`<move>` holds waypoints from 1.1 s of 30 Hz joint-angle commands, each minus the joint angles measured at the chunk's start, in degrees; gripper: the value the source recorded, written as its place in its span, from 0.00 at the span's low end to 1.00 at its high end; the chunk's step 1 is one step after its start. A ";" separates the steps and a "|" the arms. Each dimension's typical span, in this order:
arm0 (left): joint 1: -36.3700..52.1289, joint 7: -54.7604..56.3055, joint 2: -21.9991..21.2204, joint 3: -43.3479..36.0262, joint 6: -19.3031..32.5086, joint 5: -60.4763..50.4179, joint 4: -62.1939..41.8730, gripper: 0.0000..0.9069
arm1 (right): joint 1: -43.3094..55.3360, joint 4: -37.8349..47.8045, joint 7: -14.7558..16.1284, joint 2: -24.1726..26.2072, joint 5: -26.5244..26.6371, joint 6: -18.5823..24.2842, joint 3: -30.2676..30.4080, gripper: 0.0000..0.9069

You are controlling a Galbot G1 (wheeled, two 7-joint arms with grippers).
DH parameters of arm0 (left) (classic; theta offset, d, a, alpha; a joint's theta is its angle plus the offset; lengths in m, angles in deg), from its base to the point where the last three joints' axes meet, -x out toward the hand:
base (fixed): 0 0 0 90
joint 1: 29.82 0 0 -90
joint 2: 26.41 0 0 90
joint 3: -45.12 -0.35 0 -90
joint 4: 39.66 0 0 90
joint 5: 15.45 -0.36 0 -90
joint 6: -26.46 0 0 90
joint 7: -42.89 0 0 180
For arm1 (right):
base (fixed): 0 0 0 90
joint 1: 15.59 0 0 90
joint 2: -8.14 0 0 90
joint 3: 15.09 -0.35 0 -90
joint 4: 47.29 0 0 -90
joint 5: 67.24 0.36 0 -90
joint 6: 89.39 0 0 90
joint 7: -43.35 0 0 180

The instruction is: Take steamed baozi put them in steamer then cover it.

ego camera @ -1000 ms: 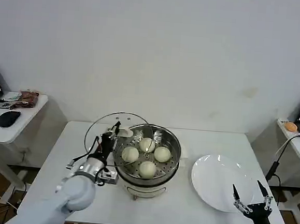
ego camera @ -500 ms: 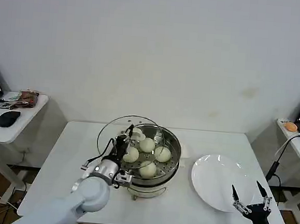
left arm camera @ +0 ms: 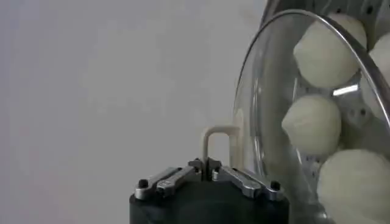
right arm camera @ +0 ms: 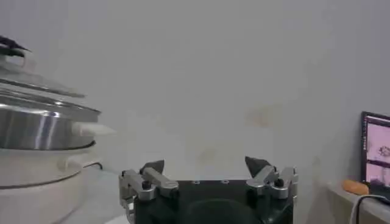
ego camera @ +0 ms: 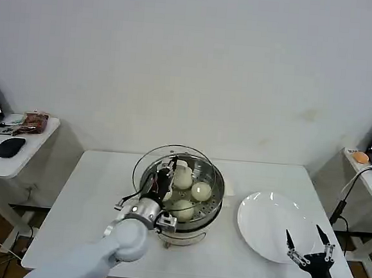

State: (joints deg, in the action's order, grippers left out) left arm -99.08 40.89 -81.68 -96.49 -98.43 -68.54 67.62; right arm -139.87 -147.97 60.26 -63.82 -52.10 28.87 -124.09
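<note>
The left gripper [ego camera: 164, 178] is clamped on the pale bar handle [left arm camera: 214, 145] of the cover [ego camera: 179, 172], holding it over the steamer [ego camera: 187, 207]. The cover is one round clear glass lid with a thin steel rim, about as wide as the pot; from the right wrist view it sits just above the pot's rim, slightly tilted. Under the glass lie the steamed baozi [ego camera: 200, 192]: the left wrist view shows four smooth, creamy-white domed buns on the perforated tray. The steamer is one shiny steel pot on a white base with cream side handles. The right gripper [ego camera: 309, 253] hangs at the table's near right corner, its fingers spread and holding nothing. One white plate [ego camera: 269, 226] lies beside the steamer on the white table [ego camera: 91, 196]. Behind stands a plain white wall [ego camera: 192, 62], and a small side table [ego camera: 11, 154] with a computer mouse [ego camera: 10, 146] lies to the left.
</note>
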 commanded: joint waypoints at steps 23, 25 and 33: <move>-3.37 -1.47 -3.22 0.21 -0.59 -3.31 0.42 0.00 | 0.43 0.35 -0.03 -1.04 -1.39 0.03 -0.05 1.00; -3.30 -1.35 -3.36 0.41 -0.58 -3.06 0.18 0.00 | 0.37 0.37 -0.03 -1.03 -1.42 0.08 -0.03 1.00; -3.06 -1.44 -4.16 0.19 -0.58 -2.85 -0.22 0.00 | 0.34 0.59 -0.03 -1.05 -1.62 0.26 -0.17 1.00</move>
State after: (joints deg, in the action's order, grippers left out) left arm -101.95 39.55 -85.49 -95.99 -98.97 -71.46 67.52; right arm -139.48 -147.49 60.25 -64.82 -53.66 29.06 -124.14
